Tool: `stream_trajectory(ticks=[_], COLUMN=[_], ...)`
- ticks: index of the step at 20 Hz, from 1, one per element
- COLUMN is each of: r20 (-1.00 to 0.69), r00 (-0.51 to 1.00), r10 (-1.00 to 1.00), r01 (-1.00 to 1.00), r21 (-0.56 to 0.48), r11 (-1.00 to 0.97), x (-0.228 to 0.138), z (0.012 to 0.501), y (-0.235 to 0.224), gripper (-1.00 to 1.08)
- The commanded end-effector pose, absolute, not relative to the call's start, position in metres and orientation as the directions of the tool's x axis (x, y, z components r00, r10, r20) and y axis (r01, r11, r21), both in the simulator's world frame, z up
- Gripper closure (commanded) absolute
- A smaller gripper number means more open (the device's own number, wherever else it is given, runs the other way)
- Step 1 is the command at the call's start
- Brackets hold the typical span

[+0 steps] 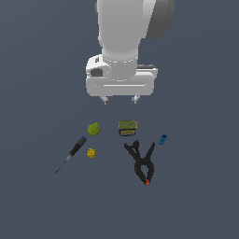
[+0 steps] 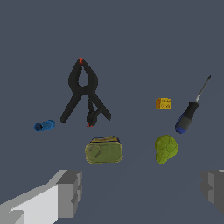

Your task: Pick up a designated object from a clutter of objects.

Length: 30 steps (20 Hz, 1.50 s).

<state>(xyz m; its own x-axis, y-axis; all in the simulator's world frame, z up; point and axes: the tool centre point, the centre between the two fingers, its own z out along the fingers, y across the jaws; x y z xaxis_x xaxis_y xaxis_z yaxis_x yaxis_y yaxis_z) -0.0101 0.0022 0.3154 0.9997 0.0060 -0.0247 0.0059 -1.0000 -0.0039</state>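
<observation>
Right now my claw hangs wide open and empty, high above the pile, and the screwdriver lies flat at the exterior view's left, just beside the yellow bit and near the green lump. It looks light, hard and stiff. I think its thin shaft would slip, so I would grab the fat blue-and-black handle.
</observation>
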Motion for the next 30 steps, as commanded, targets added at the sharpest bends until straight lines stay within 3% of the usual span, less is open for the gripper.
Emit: stream_trajectory(ticks=[1,18,30], r20=[-0.025,-0.033,-0.025], r00=[1.0,0.999,0.991], r10=[0.006,0.024,-0.131], r01=[0.006,0.024,-0.131], r21=[-0.004,0.008,-0.015], r11=[-1.0,-1.0,-0.991], x=[-0.01,-0.002,0.037], z=[0.315,0.303,0.242], y=[0.002,-0.007,-0.067], gripper=[-0.92,-0.92,-0.92])
